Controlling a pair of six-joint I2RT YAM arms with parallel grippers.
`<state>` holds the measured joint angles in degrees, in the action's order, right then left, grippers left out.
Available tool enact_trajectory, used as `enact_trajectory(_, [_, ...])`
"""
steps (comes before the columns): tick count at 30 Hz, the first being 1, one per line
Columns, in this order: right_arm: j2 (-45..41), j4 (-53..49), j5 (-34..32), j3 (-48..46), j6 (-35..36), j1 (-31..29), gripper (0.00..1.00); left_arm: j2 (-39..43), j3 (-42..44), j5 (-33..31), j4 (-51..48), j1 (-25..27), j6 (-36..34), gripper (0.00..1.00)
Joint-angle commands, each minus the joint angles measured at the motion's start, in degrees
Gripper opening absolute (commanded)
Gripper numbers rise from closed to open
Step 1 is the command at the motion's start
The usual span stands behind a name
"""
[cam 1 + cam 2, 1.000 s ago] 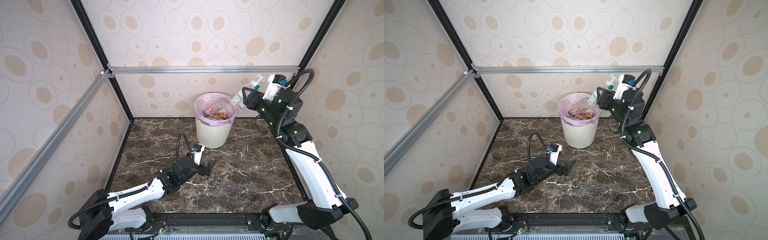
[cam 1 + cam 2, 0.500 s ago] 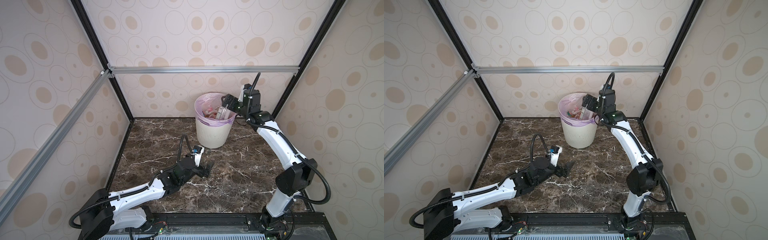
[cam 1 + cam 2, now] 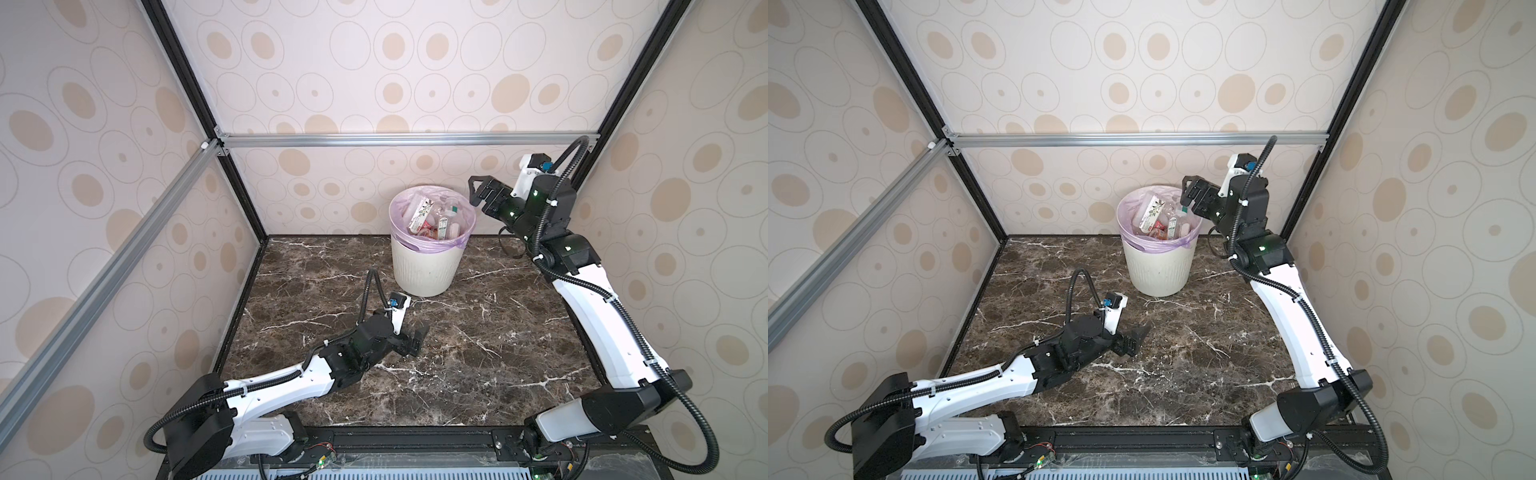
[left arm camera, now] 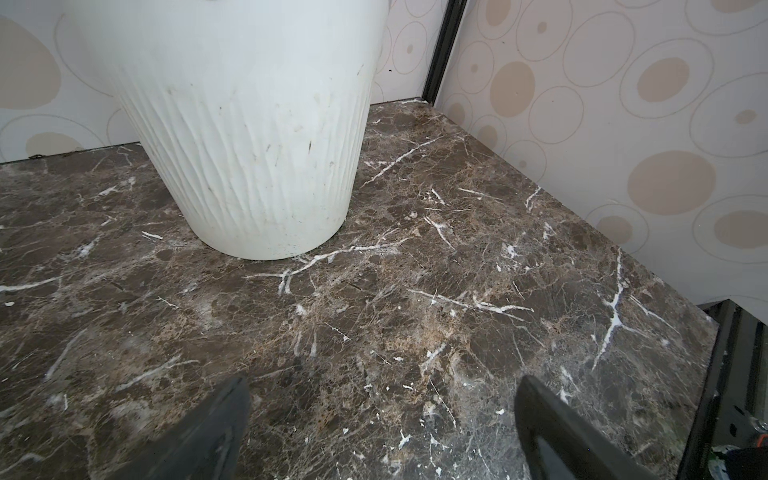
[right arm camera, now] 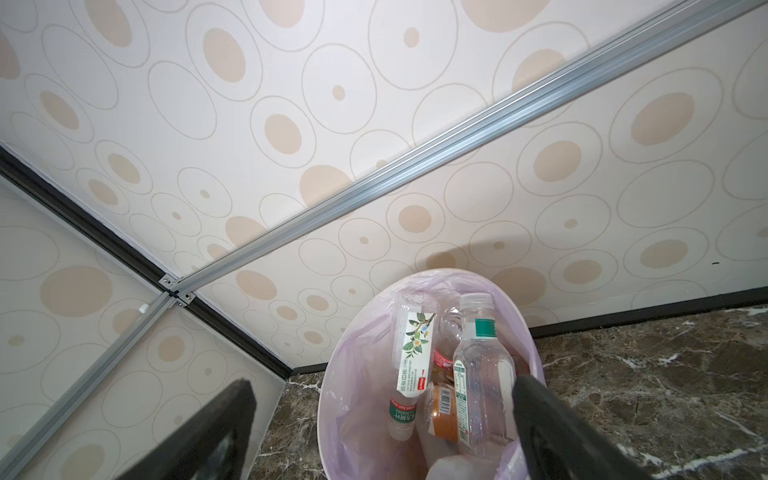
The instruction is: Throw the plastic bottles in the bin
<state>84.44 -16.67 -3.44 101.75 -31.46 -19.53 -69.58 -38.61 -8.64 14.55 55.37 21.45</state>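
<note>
The bin [image 3: 424,270], off-white and ribbed with a lilac liner, stands at the back middle of the marble table in both top views [image 3: 1158,270]. Several plastic bottles [image 3: 420,214] lie inside it, also seen in a top view [image 3: 1152,214]. The right wrist view shows a white-labelled bottle [image 5: 413,353], a clear one with a green band [image 5: 478,374] and a brown-orange one [image 5: 444,415]. My right gripper [image 3: 476,192] hangs open and empty just right of the bin's rim [image 5: 332,374]. My left gripper [image 3: 417,341] is open low over the table, in front of the bin [image 4: 249,145], holding nothing.
Patterned walls close in the back and both sides. An aluminium rail [image 3: 395,139] crosses the back wall above the bin. A black corner post [image 3: 582,166] stands just behind my right wrist. Dark marble table [image 3: 478,353] spreads between the arms.
My right gripper has opened and let go of the clear bottle it held above the bin's rim; that bottle now lies in the bin. The left arm has stayed put.
</note>
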Motion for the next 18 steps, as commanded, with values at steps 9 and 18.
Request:
enact_trajectory(9, [-2.8,-2.1,-2.0,-5.1,3.7,0.7,0.99,4.7,-3.3,-6.6,-3.1,-0.4,-1.6,0.99])
enact_trajectory(18, [-12.7,-2.3,-7.6,-25.4,6.5,5.8,0.99,16.9,-5.3,-26.3,-8.9,-15.2,-4.6,0.99])
